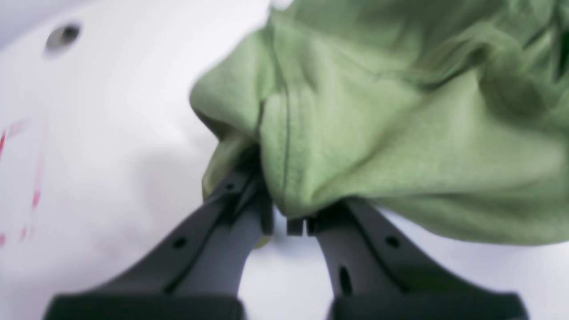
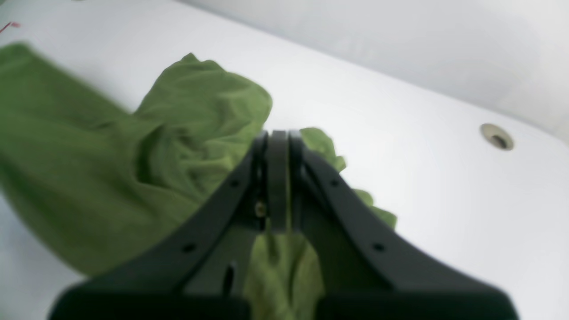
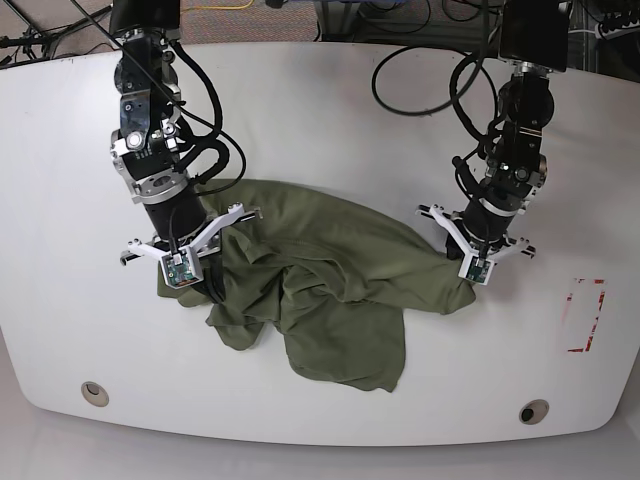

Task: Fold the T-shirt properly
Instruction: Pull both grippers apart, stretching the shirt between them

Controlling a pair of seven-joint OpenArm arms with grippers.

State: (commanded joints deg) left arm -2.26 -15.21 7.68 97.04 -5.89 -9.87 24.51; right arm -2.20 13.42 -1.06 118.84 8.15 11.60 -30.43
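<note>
The green T-shirt [image 3: 330,290] lies crumpled in the middle of the white table [image 3: 330,110]. My left gripper [image 3: 458,290] is at the shirt's right corner. In the left wrist view its jaws [image 1: 281,209] stand nearly together, with a bunch of the green cloth [image 1: 378,133] pinched and draped over the tips. My right gripper [image 3: 213,292] is at the shirt's left side. In the right wrist view it [image 2: 278,138] is shut, with shirt cloth [image 2: 280,271] lying beneath the fingers and more of the shirt [image 2: 89,169] spread to the left.
A red tape rectangle [image 3: 585,315] marks the table at the right, and it shows blurred in the left wrist view [image 1: 35,195]. Round holes sit near the front corners [image 3: 94,393] [image 3: 533,411]. Cables run along the table's far edge [image 3: 420,80].
</note>
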